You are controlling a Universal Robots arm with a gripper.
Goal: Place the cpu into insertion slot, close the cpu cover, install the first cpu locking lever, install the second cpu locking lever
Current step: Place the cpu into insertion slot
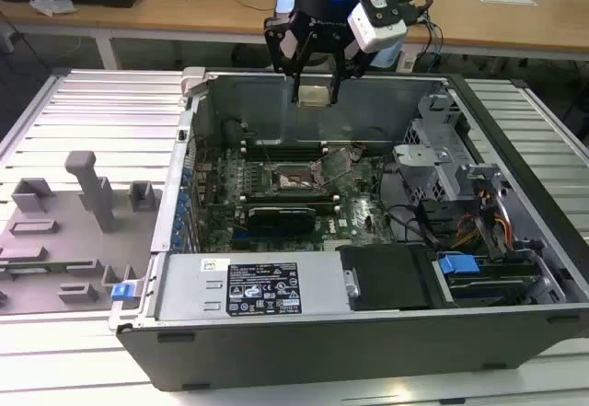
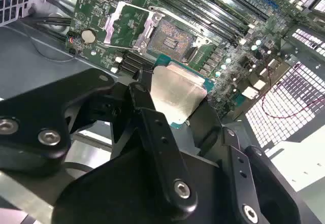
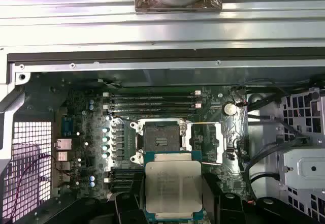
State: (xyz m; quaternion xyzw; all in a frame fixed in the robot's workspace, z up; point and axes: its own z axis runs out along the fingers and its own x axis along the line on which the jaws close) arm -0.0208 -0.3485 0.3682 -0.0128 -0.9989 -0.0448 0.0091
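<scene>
My gripper [image 1: 315, 91] hangs above the open computer case, shut on the cpu [image 1: 315, 94], a pale silver square chip with a green edge. In both wrist views the black fingers [image 3: 127, 204] clamp the cpu [image 3: 173, 187] [image 2: 177, 94] on two opposite sides. Below it on the green motherboard lies the insertion slot [image 3: 161, 140] [image 2: 171, 41] [image 1: 293, 179], bare, with its dull contact field showing. The cpu cover [image 3: 205, 135] [image 2: 124, 25] is swung open and lies beside the slot. The chip is well above the slot and touches nothing else.
The case's metal walls [image 1: 368, 102] ring the motherboard. A labelled power supply [image 1: 262, 286] sits at the front, with a drive cage [image 1: 433, 162] and cables at the exterior view's right. Memory slots [image 3: 152, 101] run beside the socket. Grey fixtures [image 1: 87, 190] stand at the exterior view's left.
</scene>
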